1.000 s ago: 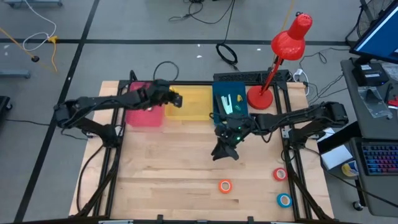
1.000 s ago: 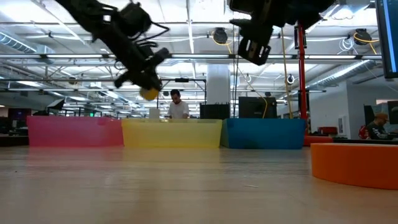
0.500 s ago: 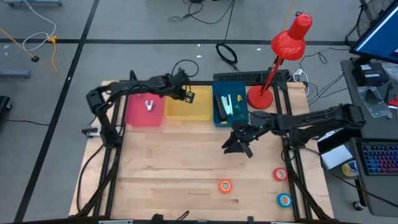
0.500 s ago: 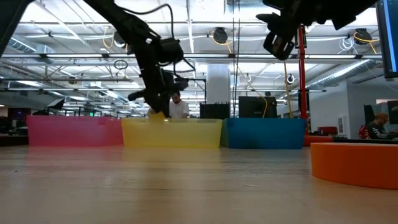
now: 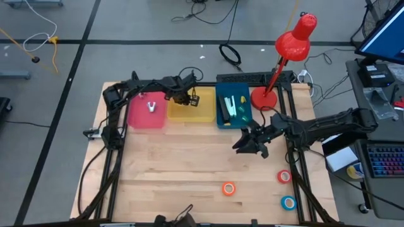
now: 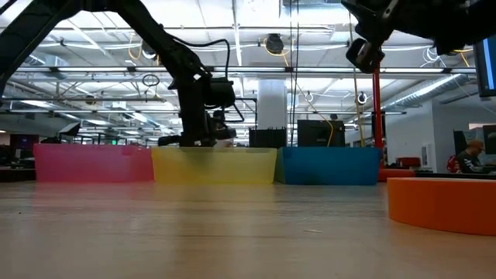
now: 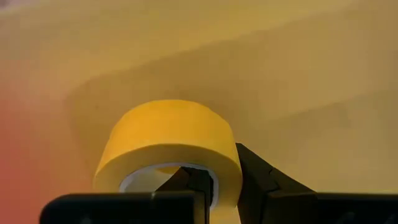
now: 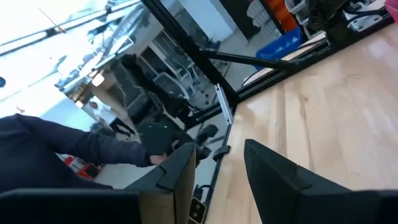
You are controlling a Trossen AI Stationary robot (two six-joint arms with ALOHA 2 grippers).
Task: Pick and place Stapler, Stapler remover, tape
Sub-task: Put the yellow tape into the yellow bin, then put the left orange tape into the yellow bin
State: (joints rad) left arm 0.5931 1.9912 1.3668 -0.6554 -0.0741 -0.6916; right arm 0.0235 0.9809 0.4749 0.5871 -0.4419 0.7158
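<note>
In the left wrist view a yellow tape roll (image 7: 168, 134) fills the lower middle, with my left gripper (image 7: 225, 182) shut on it over the floor of the yellow bin (image 5: 201, 112). In the low view that gripper (image 6: 198, 139) dips behind the bin's front wall (image 6: 213, 165). The stapler (image 5: 231, 107) lies in the blue bin (image 5: 220, 113), and the stapler remover (image 5: 151, 106) in the pink bin (image 5: 140, 116). Orange (image 5: 228, 188), red (image 5: 284, 176) and blue (image 5: 288, 202) tape rolls lie flat on the table. My right gripper (image 5: 245, 144) hovers open and holds nothing, right of centre. My left gripper pinches the wall of the yellow roll (image 7: 227, 163), one finger (image 7: 194, 180) inside the hole and the other (image 7: 258, 174) outside. The fingers come steeply from above. The roll hangs inside the yellow bin; whether it touches the floor, I cannot tell.
A red desk lamp (image 5: 278, 75) stands at the far right beside the blue bin. The three bins sit in a row along the far edge. Bare wood (image 5: 170, 170) lies across the middle and near left of the table.
My left gripper has carried the yellow roll lower, tipped down steeply and sunk into the yellow bin. My right gripper has drawn back from the blue bin toward the table's right edge and tipped up to level.
</note>
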